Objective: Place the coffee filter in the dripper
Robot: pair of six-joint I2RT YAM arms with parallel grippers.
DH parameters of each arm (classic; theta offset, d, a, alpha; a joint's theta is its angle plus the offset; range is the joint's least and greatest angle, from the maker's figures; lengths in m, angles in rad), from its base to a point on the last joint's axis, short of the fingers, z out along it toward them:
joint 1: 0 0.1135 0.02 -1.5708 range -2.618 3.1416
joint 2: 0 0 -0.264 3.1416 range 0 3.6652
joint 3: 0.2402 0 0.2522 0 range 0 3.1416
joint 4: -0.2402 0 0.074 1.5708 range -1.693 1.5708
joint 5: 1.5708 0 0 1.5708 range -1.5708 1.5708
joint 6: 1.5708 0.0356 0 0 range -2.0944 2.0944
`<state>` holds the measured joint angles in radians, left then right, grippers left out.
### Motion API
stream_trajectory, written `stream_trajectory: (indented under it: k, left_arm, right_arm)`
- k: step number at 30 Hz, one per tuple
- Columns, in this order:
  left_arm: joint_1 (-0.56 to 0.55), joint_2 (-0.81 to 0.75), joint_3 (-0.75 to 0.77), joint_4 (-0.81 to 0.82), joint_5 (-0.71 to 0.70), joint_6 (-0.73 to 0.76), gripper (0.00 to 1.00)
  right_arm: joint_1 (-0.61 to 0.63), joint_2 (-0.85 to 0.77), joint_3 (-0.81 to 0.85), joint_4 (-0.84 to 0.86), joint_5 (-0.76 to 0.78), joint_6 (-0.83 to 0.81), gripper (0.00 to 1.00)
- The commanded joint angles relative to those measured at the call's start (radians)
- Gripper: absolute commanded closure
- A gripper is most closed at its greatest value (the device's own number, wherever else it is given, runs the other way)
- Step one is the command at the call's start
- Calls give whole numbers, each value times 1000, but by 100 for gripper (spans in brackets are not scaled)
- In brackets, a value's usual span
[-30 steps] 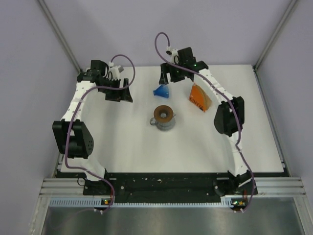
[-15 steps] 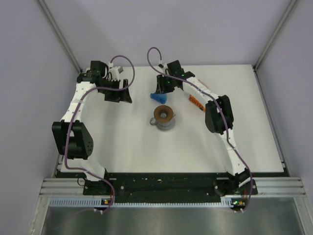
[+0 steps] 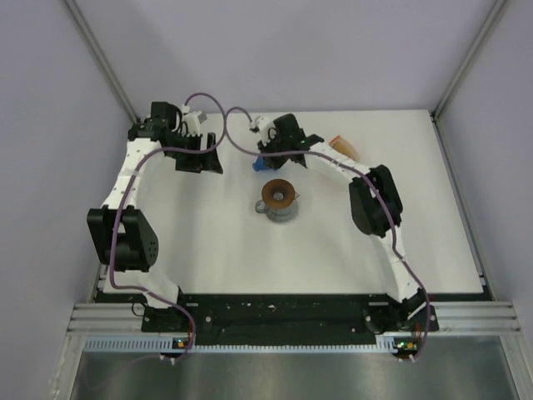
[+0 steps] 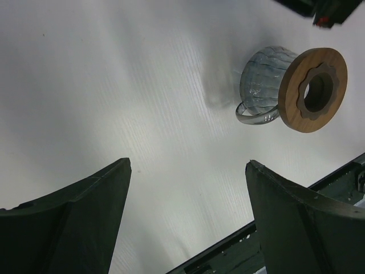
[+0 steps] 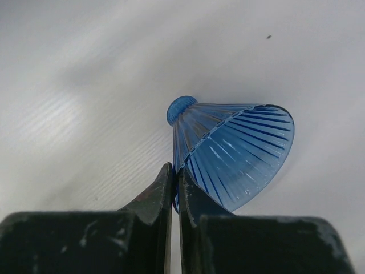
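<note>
Right gripper (image 5: 175, 171): fingers (image 5: 151, 197) pinched almost together, only a thin slit between them, clamped on the wall of the dripper (image 5: 239, 148) right at its rim. The dripper is translucent blue plastic, a cone with fine ribs running from the mouth to a small rounded tip. It's tilted over, tip pointing away from the wrist camera and mouth facing back and to one side. Can't tell whether it touches the table (image 4: 114, 85) or hangs just above.

Left gripper (image 4: 188, 168): fingers (image 4: 85, 211) spread wide, nothing between them but bare white matte tabletop, nothing touched.

Beyond the left fingers stands a grey translucent fluted cup (image 4: 259, 77) with a thin clear loop handle. A flat wooden ring (image 4: 293, 97) with a scalloped centre hole sits on its mouth.

In the top view, the dripper and right gripper are at the far side of the table, just behind the cup, apart from it. The left gripper is further left, well clear of both.

A tan-orange corner (image 3: 343, 146) pokes out behind the right forearm at the far side. Can't tell if it's the packet or the coffee filter.
</note>
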<state>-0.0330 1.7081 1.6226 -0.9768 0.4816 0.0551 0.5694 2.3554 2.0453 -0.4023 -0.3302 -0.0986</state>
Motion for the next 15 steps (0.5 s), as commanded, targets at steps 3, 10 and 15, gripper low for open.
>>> stream_trajectory:
  k: [3, 10, 15]
  left_arm:
    - [25, -51, 137, -16, 18, -47, 12]
    - [27, -123, 122, 38, 74, -109, 9]
    - [24, -154, 83, 38, 86, -95, 8]
  right_arm:
    - [207, -368, -437, 389, 262, -625, 100]
    - [359, -507, -651, 606, 414, -933, 100]
    - [446, -519, -711, 700, 522, -1128, 100]
